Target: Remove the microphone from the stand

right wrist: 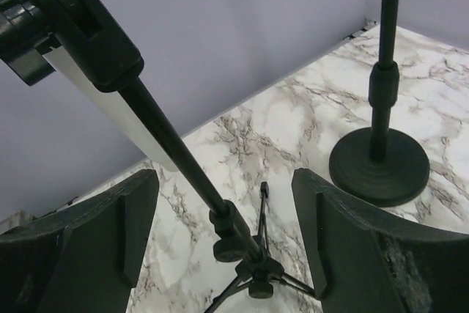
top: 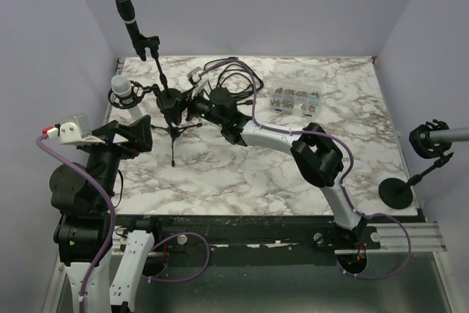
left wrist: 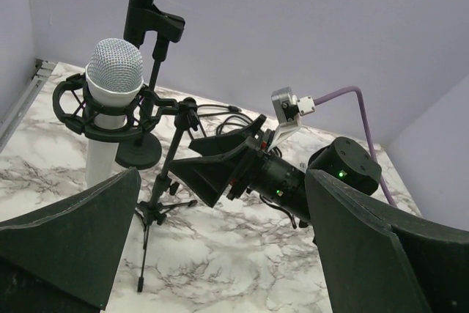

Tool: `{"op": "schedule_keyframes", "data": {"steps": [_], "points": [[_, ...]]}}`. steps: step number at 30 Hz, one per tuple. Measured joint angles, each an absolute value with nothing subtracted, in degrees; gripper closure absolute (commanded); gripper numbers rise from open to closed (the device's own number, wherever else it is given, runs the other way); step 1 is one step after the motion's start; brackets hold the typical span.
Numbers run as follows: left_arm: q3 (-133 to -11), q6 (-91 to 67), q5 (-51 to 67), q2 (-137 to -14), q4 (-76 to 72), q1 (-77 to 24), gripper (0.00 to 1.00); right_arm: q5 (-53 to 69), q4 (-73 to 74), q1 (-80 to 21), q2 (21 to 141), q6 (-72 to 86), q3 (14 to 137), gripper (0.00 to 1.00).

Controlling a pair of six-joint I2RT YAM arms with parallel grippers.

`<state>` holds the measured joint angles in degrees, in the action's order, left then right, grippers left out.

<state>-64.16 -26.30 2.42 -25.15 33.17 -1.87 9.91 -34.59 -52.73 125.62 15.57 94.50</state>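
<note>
Left hand (left wrist: 223, 181) spread | microphone (left wrist: 113, 82) ahead-left, apart | held in stand (left wrist: 169, 160)

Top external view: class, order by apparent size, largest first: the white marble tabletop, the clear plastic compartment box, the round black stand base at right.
1. white marble tabletop
2. clear plastic compartment box
3. round black stand base, only somewhat smaller than the box

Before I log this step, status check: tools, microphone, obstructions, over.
Both tools open: left tool facing white microphone, right tool at tripod stand pole. Microphone seated in shock mount. Close behind it, tall black stand.
</note>
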Motion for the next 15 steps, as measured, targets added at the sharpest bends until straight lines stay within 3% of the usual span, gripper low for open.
{"op": "schedule_keyframes", "data": {"steps": [2,6,15], "points": [[-64.2,-26.1,2.3,-25.1,33.3,-1.9,0.02,10.2,-34.6,-53.0,126.9,15.0,96.4,0.21],[-64.8,-25.4,2.1,-25.1,34.2,-1.9,0.01,10.7,-34.3,-53.6,128.7,14.4,98.5,0.34],[-67.1,-24.2,2.0,-25.1,35.0,-1.9,0.01,12.1,-33.6,-54.2,132.6,12.5,102.8,0.46]]}}
